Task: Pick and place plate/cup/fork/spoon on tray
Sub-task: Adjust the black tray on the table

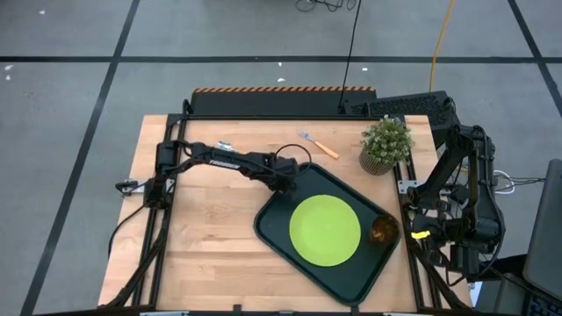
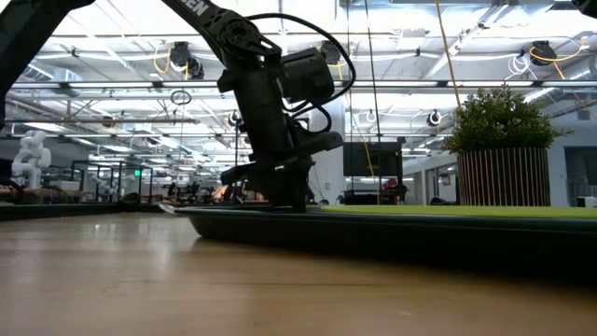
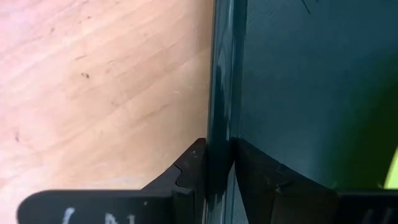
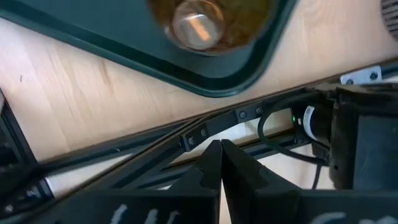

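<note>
The dark tray lies slantwise on the table's right half. The lime-green plate lies flat in it. The amber cup stands in the tray's right corner and also shows in the right wrist view. The orange-handled fork lies on the table beyond the tray. A small silver piece shows beside the left arm; I cannot tell whether it is the spoon. My left gripper is shut on the tray's far left rim. My right gripper is shut and empty, off the table's right edge. My left gripper pinches the tray's raised rim on its far left side, one finger inside the tray and one outside on the wood. The fingers come from above, pointing down, and lie across the rim. The tray's bottom rests on the table.
A potted green plant stands at the table's far right, close to the tray's far corner. The arms' frame rails run along both side edges. Bare wood lies left of the tray.
</note>
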Controlling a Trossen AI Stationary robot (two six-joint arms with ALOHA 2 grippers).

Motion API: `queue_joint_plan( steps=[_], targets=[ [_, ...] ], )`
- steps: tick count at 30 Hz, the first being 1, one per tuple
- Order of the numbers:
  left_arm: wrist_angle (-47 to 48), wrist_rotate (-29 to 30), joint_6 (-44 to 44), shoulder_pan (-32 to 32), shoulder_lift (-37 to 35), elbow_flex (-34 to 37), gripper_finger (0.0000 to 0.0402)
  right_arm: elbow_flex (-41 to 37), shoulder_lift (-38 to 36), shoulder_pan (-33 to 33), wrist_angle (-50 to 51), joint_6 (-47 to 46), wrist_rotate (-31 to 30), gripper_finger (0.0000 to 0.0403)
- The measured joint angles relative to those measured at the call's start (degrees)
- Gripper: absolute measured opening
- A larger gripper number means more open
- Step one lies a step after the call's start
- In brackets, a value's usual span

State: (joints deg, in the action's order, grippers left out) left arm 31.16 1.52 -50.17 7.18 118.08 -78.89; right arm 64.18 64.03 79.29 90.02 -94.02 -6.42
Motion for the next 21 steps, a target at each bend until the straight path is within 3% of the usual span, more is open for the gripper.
queue_joint_plan(
  steps=[10,21],
  targets=[
    [1.7,0.8,-7.8,-3.4,0.0,-0.1,0.0076,0.0,0.0,2.1,0.0,9.0,0.4,0.0],
    [5.5,1.9,-13.6,-5.8,-0.1,-0.1,0.0076,0.0,0.0,8.3,0.0,9.0,0.3,0.0]
  ],
)
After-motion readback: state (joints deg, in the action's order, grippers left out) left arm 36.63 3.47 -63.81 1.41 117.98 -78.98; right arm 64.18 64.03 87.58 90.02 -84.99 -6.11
